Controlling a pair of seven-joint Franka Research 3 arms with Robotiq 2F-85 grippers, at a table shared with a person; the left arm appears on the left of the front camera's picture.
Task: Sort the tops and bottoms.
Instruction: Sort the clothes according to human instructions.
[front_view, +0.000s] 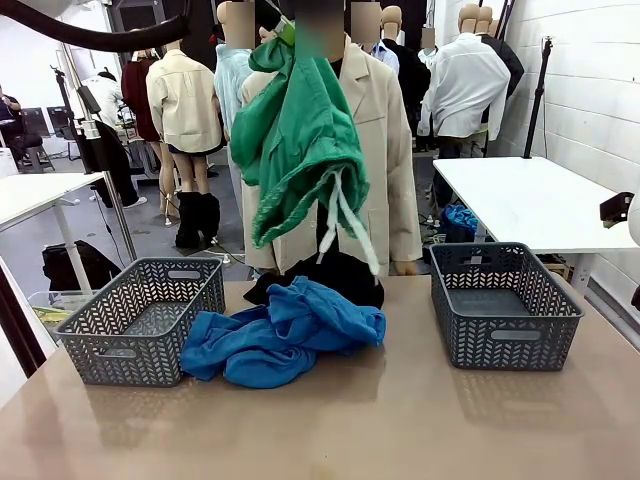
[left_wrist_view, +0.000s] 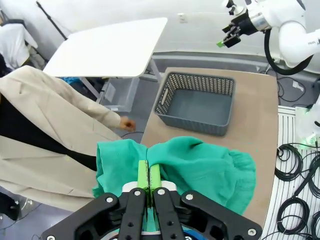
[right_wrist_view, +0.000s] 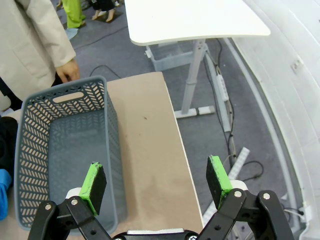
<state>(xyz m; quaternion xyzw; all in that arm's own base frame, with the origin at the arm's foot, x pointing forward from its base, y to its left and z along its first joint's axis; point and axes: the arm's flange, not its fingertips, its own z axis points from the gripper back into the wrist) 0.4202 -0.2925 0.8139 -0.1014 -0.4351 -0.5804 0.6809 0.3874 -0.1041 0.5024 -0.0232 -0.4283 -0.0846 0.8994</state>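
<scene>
The green bottoms (front_view: 300, 150) hang high over the middle of the table, their white drawstring (front_view: 345, 222) dangling. My left gripper (left_wrist_view: 149, 180) is shut on this green garment (left_wrist_view: 200, 167) at a bunched fold. On the table below lie the bright blue tops (front_view: 285, 345) in a heap, with the black bottoms (front_view: 335, 275) just behind and touching them. My right gripper (right_wrist_view: 157, 182) is open and empty, hovering beyond the table's right edge near the right basket (right_wrist_view: 60, 150); it also appears far off as the right gripper (left_wrist_view: 227, 39).
An empty grey basket (front_view: 140, 320) stands at the table's left, and another empty one (front_view: 505, 305) at the right. A person in a beige jacket (front_view: 385, 150) stands at the far edge behind the hanging garment, one hand (front_view: 405, 268) by the table. A white table (front_view: 530, 200) stands behind on the right.
</scene>
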